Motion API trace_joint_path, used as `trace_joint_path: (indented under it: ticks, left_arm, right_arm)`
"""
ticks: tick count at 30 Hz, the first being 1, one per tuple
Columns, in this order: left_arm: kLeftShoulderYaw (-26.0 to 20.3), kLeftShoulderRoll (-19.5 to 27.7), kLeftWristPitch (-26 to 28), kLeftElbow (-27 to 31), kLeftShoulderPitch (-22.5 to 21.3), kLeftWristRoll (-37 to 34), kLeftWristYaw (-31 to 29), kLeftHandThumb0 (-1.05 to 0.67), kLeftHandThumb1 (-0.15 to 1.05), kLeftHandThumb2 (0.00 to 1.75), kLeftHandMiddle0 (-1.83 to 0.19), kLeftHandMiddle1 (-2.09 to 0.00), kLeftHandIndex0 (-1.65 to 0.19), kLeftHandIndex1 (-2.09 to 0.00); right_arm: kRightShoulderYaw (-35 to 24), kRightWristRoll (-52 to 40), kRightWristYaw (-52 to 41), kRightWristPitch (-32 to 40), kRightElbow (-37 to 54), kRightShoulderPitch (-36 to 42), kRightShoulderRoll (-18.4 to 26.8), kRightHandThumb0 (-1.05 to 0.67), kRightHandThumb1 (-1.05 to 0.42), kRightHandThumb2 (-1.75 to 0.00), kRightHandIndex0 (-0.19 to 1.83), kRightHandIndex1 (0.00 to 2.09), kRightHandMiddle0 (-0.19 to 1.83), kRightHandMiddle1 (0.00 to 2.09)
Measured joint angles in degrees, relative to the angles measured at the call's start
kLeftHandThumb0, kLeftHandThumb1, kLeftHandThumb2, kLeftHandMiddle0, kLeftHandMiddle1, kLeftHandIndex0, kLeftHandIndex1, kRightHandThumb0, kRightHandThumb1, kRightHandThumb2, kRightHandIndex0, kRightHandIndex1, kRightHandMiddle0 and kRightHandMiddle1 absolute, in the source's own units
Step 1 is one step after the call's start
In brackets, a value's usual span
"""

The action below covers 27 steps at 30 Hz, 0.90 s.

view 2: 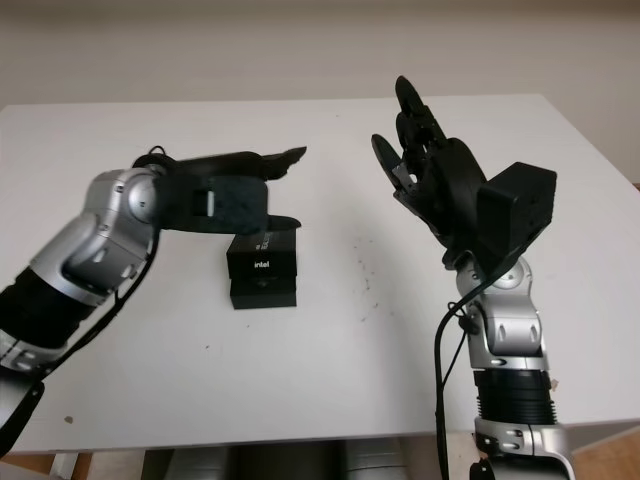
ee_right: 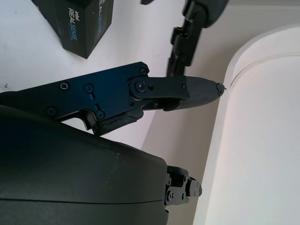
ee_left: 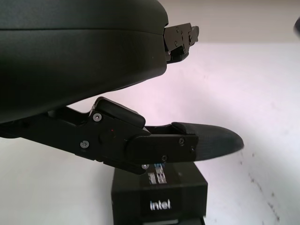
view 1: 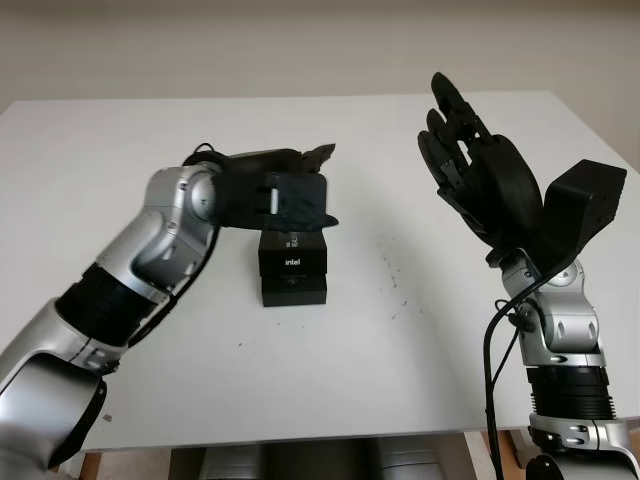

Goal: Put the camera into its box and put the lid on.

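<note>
The left hand (view 1: pixel 300 195) hovers released just above the lidded Intel camera box (view 1: pixel 292 266) at frame centre on the desk (view 1: pixel 100 160). The right hand (view 1: pixel 470 165) is raised, released, at right. Risk: a downward press may shift the lid askew.

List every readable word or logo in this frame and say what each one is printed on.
"intel": white logo on the near face of the black box on the table, under the open left hand.
"REALSENSE": on the side of the same box, read in the right wrist view.
Smaller print on the box's side face is too small to read.
The open right hand is raised above the table.
</note>
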<state>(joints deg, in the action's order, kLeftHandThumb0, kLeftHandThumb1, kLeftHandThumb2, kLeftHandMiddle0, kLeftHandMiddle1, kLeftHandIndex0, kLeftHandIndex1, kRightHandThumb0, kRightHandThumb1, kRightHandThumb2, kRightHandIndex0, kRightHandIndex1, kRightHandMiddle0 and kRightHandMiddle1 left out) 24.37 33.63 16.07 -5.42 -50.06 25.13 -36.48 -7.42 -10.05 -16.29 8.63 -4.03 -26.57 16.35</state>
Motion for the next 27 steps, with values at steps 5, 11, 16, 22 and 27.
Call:
trace_joint_path:
  ticks: [5, 11, 16, 22, 27]
  left_arm:
    - [-3.2, 0.1, -3.0, -2.1, 1.3, -1.2, 0.4, -0.83, 1.05, 0.45, 0.19, 0.00, 0.19, 0.00]
    - [-7.3, -0.1, -12.5, -15.4, 0.2, -5.8, 1.5, -0.92, 1.05, 0.41, 0.15, -0.04, 0.19, 0.00]
    - [-10.5, -0.9, -17.0, -33.3, -5.7, -12.0, -4.1, -1.04, 1.04, 0.14, 0.19, 0.00, 0.19, 0.00]
    - [-10.3, -1.5, -18.9, -42.4, -12.0, -11.4, -9.0, -1.05, 0.98, 0.05, 0.17, -0.02, 0.19, 0.00]
    - [-8.3, -2.0, -23.3, -45.6, -12.6, -9.3, -12.4, -1.05, 0.98, 0.06, 0.03, -0.10, 0.19, -0.01]
  right_arm:
    - [0.0, 0.3, -0.3, -0.5, -0.5, 0.0, 0.0, -0.63, -1.05, -0.36, -0.11, 0.05, -0.05, 0.05]
    - [0.0, 0.4, -0.5, -0.5, -1.6, 0.0, 0.1, -0.63, -1.05, -0.36, -0.11, 0.06, -0.05, 0.05]
    - [-0.1, 0.3, -0.6, -0.5, -1.9, 0.0, 0.2, -0.63, -1.05, -0.35, -0.11, 0.05, -0.05, 0.06]
    - [-0.1, 0.5, -0.6, -0.5, -2.0, -0.1, 0.3, -0.64, -1.05, -0.34, -0.10, 0.06, -0.04, 0.06]
    - [-0.5, 0.3, -0.5, -0.5, -2.0, -0.1, 0.3, -0.63, -1.05, -0.32, -0.10, 0.06, -0.03, 0.06]
